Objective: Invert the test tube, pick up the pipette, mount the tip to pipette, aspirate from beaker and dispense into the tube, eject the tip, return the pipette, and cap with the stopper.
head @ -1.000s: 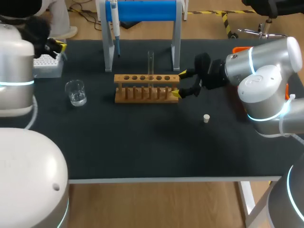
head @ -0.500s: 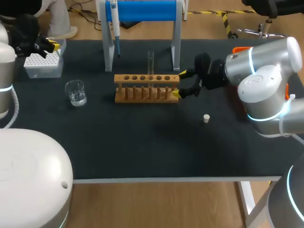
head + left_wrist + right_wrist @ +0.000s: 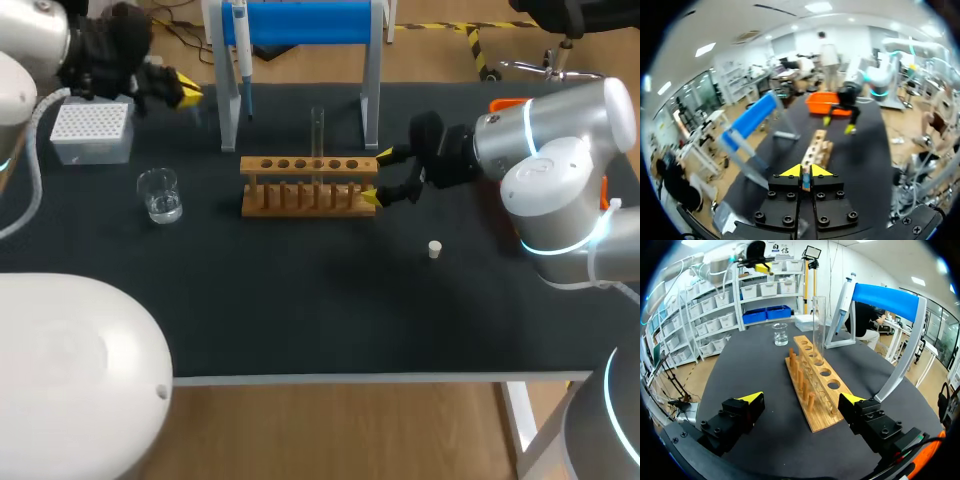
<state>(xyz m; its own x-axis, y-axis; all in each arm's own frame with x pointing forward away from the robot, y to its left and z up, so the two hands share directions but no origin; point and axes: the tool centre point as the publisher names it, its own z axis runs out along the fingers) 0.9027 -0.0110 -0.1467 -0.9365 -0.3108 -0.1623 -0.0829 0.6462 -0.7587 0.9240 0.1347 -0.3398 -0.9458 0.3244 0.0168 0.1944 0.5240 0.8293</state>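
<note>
We log at the head view's upper left our left pincer (image 3: pixel 183 92) with fingers pressed together, near the pipette (image 3: pixel 241 50) hanging on its stand, at centre the test tube (image 3: pixel 317 128) upright in the wooden rack (image 3: pixel 300 195), and right of centre our right pincer (image 3: pixel 377 177) open, flanking the rack's end.

The left jaws are pressed together, yellow tips almost meeting, above the dark counter (image 3: pixel 865 150). Straight ahead of them lies the wooden rack (image 3: pixel 817 148), with the blue stand (image 3: pixel 751 120) beside it. At the rack's far end the right jaws hang spread apart, an orange tray (image 3: pixel 827 106) behind them.
</note>
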